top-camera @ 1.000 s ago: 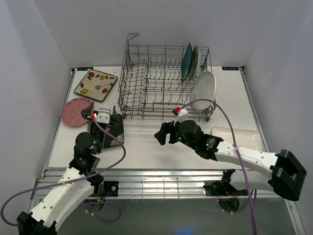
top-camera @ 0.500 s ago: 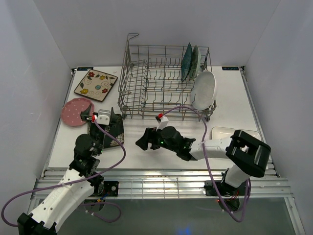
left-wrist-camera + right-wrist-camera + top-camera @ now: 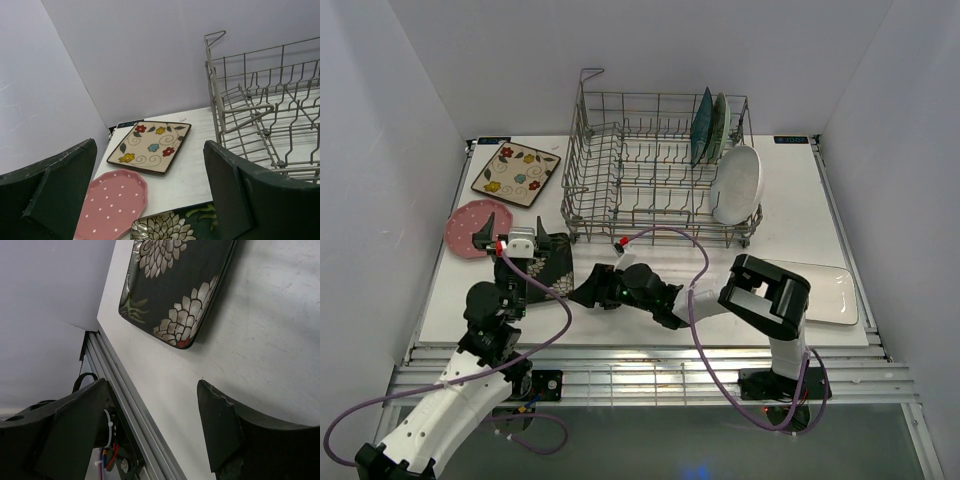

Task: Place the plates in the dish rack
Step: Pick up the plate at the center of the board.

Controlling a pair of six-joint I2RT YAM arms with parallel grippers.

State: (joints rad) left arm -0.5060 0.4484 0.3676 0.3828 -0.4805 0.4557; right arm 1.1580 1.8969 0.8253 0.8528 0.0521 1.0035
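**A:** Top external view, both arms over the near-left table. Where's the plate vs. your fingers?

**B:** My right gripper point(image 3: 588, 292) sits low, reaching across to the left. The dark patterned square plate point(image 3: 548, 262) lies flat on the table point(image 3: 650, 330) just beyond my tips, to the left & slightly far side. In my wrist view its near corner is ahead of the jaws, not yet between them. The plate runs diagonal to my approach, one edge roughly parallel w/ the table's near-left rim.

**A:** Which arm's closer?

**B:** Both near. My left gripper point(image 3: 510, 230) hangs right above the plate's far-left part; the right one is level w/ its right edge. My guess: the right does the pickup, sliding in at that edge.

**A:** Jaws?

**B:** Left: spread wide, nothing btwn them; wrist cam sees the pink dotted plate point(image 3: 116, 202) & cream floral plate point(image 3: 152, 146) past them. Right: apart too, gripping nothing, touching nothing I can see.

**A:** Rest of the job?

**B:** The dish rack point(image 3: 655, 165) at table's far side has a teal plate point(image 3: 703, 125), a green one point(image 3: 721, 122) & a white oval point(image 3: 736, 185) at its right end. The white rectangular plate point(image 3: 825, 290) waits near-right.
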